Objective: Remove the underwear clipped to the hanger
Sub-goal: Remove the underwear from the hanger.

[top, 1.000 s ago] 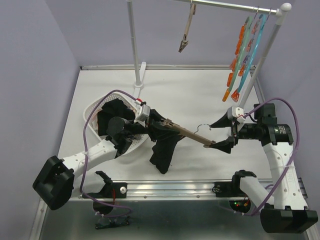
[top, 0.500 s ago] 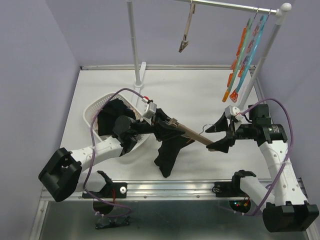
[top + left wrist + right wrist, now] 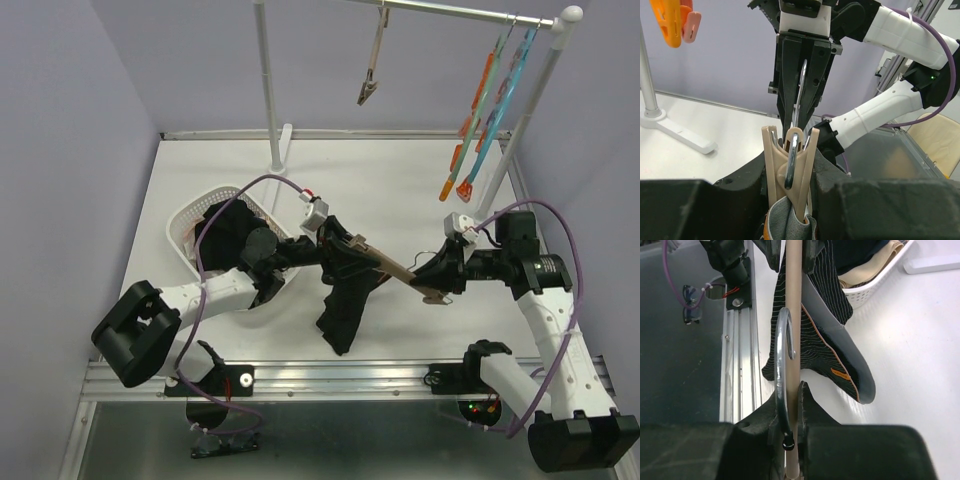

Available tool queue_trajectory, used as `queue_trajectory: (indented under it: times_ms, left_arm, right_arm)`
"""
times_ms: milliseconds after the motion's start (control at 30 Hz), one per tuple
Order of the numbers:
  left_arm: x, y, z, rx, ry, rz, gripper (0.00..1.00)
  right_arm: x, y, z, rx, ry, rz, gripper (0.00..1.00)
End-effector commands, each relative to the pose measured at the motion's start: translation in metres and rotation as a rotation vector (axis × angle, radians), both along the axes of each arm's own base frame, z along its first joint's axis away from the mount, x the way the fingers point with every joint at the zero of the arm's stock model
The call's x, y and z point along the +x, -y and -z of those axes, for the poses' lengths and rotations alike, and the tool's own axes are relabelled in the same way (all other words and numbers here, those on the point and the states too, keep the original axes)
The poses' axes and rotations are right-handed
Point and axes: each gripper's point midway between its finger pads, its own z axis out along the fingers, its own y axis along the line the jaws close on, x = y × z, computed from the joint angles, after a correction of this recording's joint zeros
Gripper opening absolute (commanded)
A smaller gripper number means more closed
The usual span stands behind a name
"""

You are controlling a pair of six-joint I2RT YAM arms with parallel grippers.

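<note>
The left gripper [image 3: 338,248] and right gripper [image 3: 432,290] each clamp an end of the tan hanger [image 3: 386,264]. Its dark underwear [image 3: 340,310] hangs near the tabletop's [image 3: 400,180] front edge.

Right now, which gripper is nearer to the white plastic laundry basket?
Left. The left gripper grips the tan wooden hanger at its clip end, just beside the basket; the right gripper clamps the hanger's opposite end, farther away.

Dark pinstriped underwear [image 3: 340,300] dangling from tilted tan hanger [image 3: 390,263], clipped at one end.
</note>
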Motion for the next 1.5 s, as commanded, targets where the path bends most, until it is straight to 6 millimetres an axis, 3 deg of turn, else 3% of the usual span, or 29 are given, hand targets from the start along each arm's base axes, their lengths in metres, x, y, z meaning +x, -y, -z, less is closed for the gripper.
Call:
queue_trajectory:
  times_ms: [0,200,267,300,367,400,533,567,600,667,867,933,1000,1033,1067,1267,1467]
  left_arm:
    - [-0.023,-0.024,-0.084,-0.290,0.266,-0.009,0.00]
    - [-0.023,-0.026,-0.082,-0.259,0.275,-0.037,0.00]
    - [-0.020,-0.026,-0.078,-0.233,0.270,-0.055,0.05]
    - [-0.018,-0.026,-0.077,-0.223,0.262,-0.067,0.19]
    - [-0.016,-0.027,-0.073,-0.190,0.269,-0.084,0.36]
    - [-0.016,-0.027,-0.072,-0.178,0.279,-0.094,0.51]
    - [-0.014,-0.036,-0.074,-0.113,0.354,-0.164,0.67]
    - [-0.007,-0.035,-0.063,-0.058,0.372,-0.192,0.70]
    - [-0.009,-0.040,-0.069,-0.057,0.398,-0.211,0.76]
    - [-0.007,-0.043,-0.056,0.010,0.408,-0.232,0.81]
    - [0.000,-0.066,-0.048,0.127,0.576,-0.353,0.84]
    - [0.003,-0.069,-0.051,0.152,0.641,-0.378,0.85]
    - [0.009,-0.068,-0.041,0.221,0.638,-0.377,0.85]
    - [0.011,-0.068,-0.050,0.226,0.671,-0.382,0.85]
    - [0.016,-0.064,-0.038,0.277,0.652,-0.364,0.85]
    - [0.024,-0.041,-0.025,0.381,0.675,-0.260,0.84]
    - [0.010,-0.012,0.009,0.501,0.709,-0.097,0.84]
  right_arm:
    - [0.001,0.001,-0.009,-0.017,0.094,0.005,0.01]
    - [-0.001,0.001,-0.016,-0.017,0.120,0.005,0.01]
    - [0.000,0.002,-0.018,-0.028,0.129,0.012,0.00]
    - [0.000,0.003,-0.018,-0.035,0.134,0.014,0.01]
    - [0.001,0.004,-0.020,-0.052,0.144,0.024,0.01]
    - [0.002,0.006,-0.020,-0.062,0.147,0.030,0.00]
    - [0.007,0.012,-0.018,-0.127,0.169,0.064,0.01]
    - [0.010,0.016,-0.015,-0.154,0.173,0.084,0.01]
    - [0.010,0.017,-0.016,-0.169,0.182,0.089,0.01]
    - [0.014,0.023,-0.014,-0.210,0.198,0.113,0.01]
    - [0.023,0.037,-0.007,-0.328,0.237,0.146,0.00]
    - [0.025,0.041,-0.002,-0.362,0.252,0.140,0.00]
    - [0.027,0.047,0.003,-0.405,0.250,0.143,0.00]
    - [0.028,0.049,0.006,-0.422,0.254,0.136,0.01]
    - [0.030,0.052,0.008,-0.443,0.255,0.139,0.00]
    - [0.033,0.060,0.014,-0.509,0.274,0.133,0.00]
    - [0.034,0.061,0.016,-0.516,0.279,0.131,0.01]
